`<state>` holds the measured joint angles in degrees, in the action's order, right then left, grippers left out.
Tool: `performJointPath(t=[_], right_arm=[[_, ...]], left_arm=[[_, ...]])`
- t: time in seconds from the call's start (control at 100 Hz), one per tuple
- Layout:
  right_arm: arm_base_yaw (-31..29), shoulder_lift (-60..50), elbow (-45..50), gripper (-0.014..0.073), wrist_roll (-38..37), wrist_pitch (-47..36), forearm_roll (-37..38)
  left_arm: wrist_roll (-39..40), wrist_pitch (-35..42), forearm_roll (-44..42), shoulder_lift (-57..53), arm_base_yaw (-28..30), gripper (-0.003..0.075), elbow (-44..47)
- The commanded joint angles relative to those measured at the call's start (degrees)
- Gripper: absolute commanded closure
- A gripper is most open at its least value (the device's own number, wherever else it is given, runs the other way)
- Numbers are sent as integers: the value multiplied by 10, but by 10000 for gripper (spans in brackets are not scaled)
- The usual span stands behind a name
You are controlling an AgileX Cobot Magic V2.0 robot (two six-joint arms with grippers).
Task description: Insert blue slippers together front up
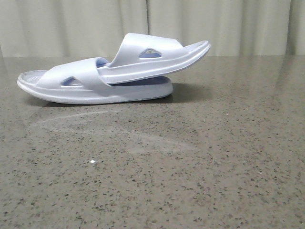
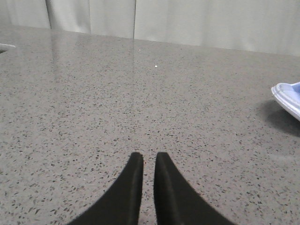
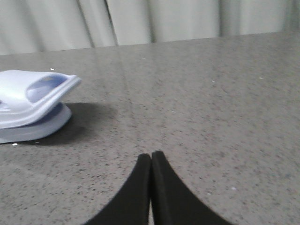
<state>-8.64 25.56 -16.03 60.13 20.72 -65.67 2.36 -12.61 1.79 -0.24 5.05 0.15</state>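
Note:
Two pale blue slippers lie at the back of the grey speckled table. The lower slipper rests flat. The upper slipper is pushed in under the lower one's strap and tilts up to the right. My left gripper is empty and all but shut, with only a thin slit between its fingers; it hovers over bare table, with a slipper's end off to one side. My right gripper is shut and empty, apart from the stacked slippers. Neither gripper shows in the front view.
A pale curtain hangs behind the table's far edge. A small white speck lies on the table in front of the slippers.

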Motion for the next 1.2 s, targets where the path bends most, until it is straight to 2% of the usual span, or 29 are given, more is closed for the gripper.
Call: performJointPath(t=[0.0,0.06,0.11,0.15,0.22,0.38,0.53,0.67,0.78,0.83,1.02,1.19], right_arm=[[0,2,-28,673,-202,-52,172],[0,2,-29,673,-362,-63,332],[0,2,-29,673,-460,-75,435],[0,0,-29,673,-514,-84,508],[0,-2,-27,673,-580,-112,578],[0,-32,21,673,-583,-207,592],[34,-107,85,673,-583,-230,618],[72,-193,140,673,-583,-231,618],[79,-255,180,673,-583,-233,618],[79,-276,178,673,-583,-193,621],[76,-273,178,673,-583,-156,629],[76,-273,178,673,-583,-177,660]], left_arm=[[4,39,6,-17,1,705,5],[4,39,6,-17,1,705,5],[4,39,6,-17,1,705,5],[4,39,6,-17,1,705,5],[4,39,6,-17,1,705,5],[4,39,6,-17,1,705,5],[4,39,6,-17,1,705,5],[4,39,6,-17,1,705,5],[4,39,6,-17,1,705,5],[4,39,6,-17,1,705,5],[4,38,6,-16,1,705,5],[4,38,6,-16,1,705,5]])
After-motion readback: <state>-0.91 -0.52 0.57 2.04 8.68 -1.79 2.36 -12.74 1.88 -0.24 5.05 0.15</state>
